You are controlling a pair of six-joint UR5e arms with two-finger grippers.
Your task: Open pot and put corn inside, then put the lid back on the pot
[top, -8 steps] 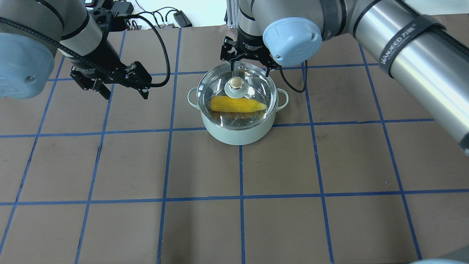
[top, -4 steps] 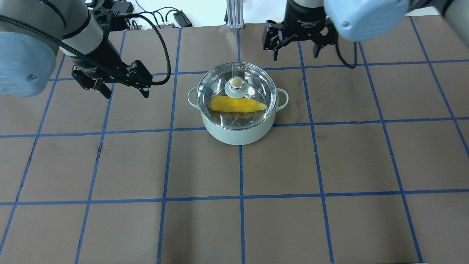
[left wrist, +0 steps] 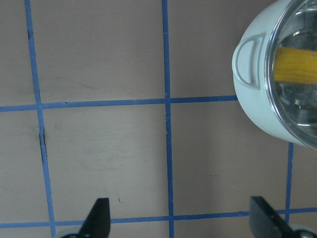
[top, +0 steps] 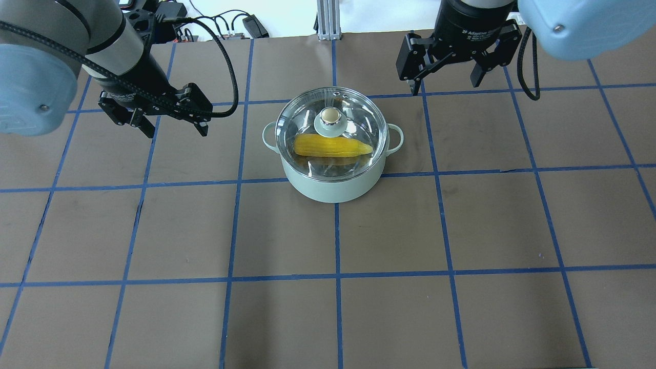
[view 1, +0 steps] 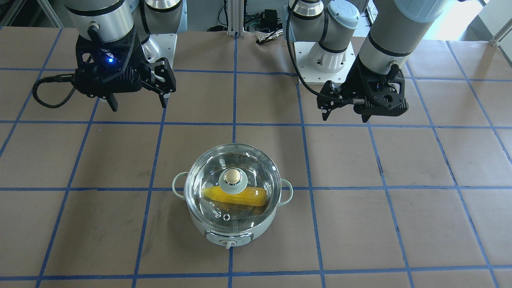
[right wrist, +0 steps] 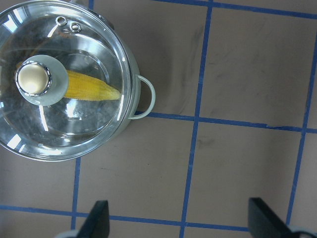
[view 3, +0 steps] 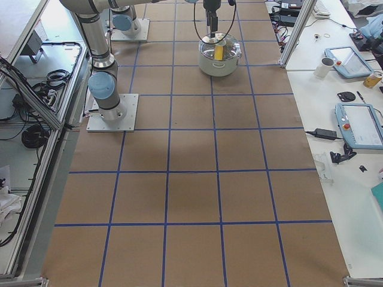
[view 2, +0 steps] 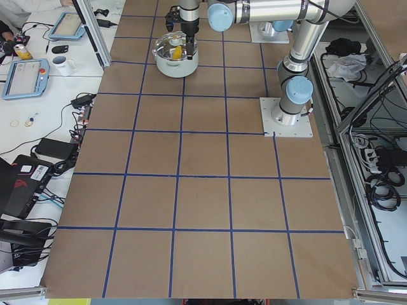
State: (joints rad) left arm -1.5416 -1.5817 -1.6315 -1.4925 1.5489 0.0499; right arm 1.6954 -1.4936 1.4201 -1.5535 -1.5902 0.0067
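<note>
The mint-green pot point(top: 333, 190) stands mid-table with the clear glass lid point(top: 359, 118) seated on it. The yellow corn point(top: 333, 146) lies inside, seen through the glass. My left gripper point(top: 177, 133) is open and empty, hovering left of the pot. My right gripper point(top: 445, 86) is open and empty, behind and to the right of the pot, clear of the lid. In the right wrist view the lid point(right wrist: 89, 114) and corn point(right wrist: 94, 88) sit upper left of my open gripper point(right wrist: 179, 218). The left wrist view shows the pot's handle point(left wrist: 247, 67) at upper right.
The table is brown paper with a blue tape grid point(top: 335, 241). Cables and a power unit point(top: 246, 25) lie past the far edge. The arm bases point(view 1: 324, 60) stand on the robot's side of the table.
My right gripper has lifted off from above the lid knob and moved back and to the right, staying open. The lid stays on the pot. My left arm has not moved.
</note>
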